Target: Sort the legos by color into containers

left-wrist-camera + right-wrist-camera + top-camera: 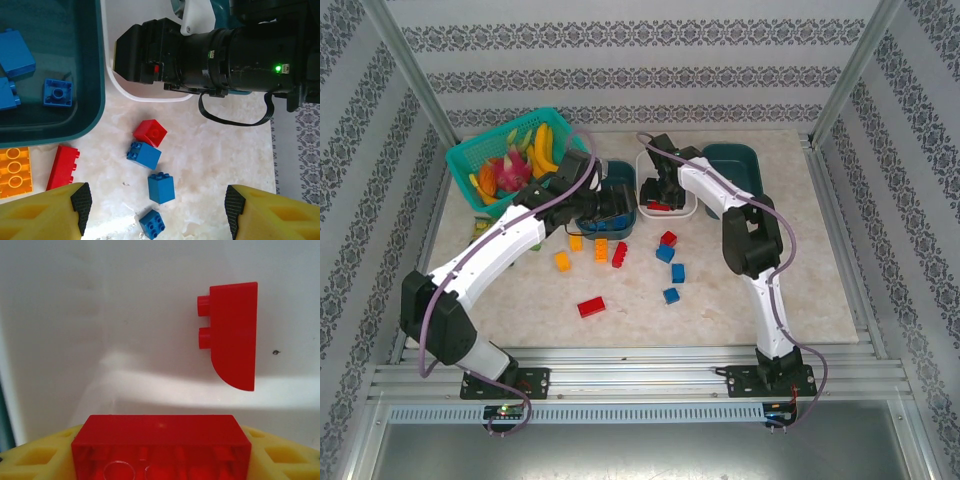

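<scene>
**Red goes to white.** The right tool (160,460) is clenched on a red brick (161,442) and hangs low over the white tray (100,315), where a curved red brick (232,335) lies flat. We judge the step in hand to be the drop of red into white. The next move calls only for the jaws to part, with the held brick clear of its neighbour and inside the rim.

The left tool (158,207) hangs released and empty above the worktop (215,150), near the dark teal tray (95,75) that holds blue bricks (57,92). Below it lie three loose blue bricks (161,187), with a red cube (150,132) just beside one of them. We take a blue one as its likely next pick.

Room is tight at the trays. The two stand side by side, and the right arm's black wrist (225,60) overhangs the white one, so the left arm's path to the teal tray runs close to it. A long red brick (62,167) and an orange brick (15,172) sit near the teal tray's wall, leaving little finger room there. The overhead view shows open worktop toward the near edge, where one red brick (591,307) lies well apart from the rest.
</scene>
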`<state>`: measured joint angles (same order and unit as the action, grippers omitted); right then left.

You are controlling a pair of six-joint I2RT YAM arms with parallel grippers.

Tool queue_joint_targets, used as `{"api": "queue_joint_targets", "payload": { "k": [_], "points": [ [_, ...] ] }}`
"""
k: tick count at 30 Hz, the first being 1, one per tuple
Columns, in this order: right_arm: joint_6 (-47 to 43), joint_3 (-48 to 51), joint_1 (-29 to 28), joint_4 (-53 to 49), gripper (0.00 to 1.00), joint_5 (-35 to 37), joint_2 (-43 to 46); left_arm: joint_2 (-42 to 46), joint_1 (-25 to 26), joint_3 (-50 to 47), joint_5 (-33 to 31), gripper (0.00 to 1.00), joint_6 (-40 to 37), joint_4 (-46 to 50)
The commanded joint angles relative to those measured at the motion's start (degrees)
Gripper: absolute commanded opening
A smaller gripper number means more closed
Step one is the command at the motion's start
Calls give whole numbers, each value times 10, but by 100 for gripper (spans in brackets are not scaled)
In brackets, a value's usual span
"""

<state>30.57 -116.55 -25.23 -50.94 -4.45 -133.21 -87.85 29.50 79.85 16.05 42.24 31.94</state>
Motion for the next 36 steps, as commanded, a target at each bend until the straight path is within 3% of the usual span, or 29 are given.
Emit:
{"api": "queue_joint_targets", "payload": {
  "k": [1,7,16,20,24,30,36],
  "points": [
    [31,-20,6,-26,63,-21,-7,-3,-8,10,-5,73,-11,5],
    [24,-17,5,-14,78,-19,15,0,-7,9,-9,73,-9,13],
    [4,-18,-2,-12,82,8,124,12,-6,24,-5,73,-17,57],
    [-2,162,-9,102,76,8,286,8,10,11,11,72,-49,81],
    [-16,380,-29,185,73,-8,464,-17,64,-9,31,66,-88,79],
    [5,604,-52,148,78,-35,709,-72,174,-62,13,65,-171,56],
    [76,727,-72,93,86,-82,918,-150,235,-40,-32,73,-202,49]
  ]
}}
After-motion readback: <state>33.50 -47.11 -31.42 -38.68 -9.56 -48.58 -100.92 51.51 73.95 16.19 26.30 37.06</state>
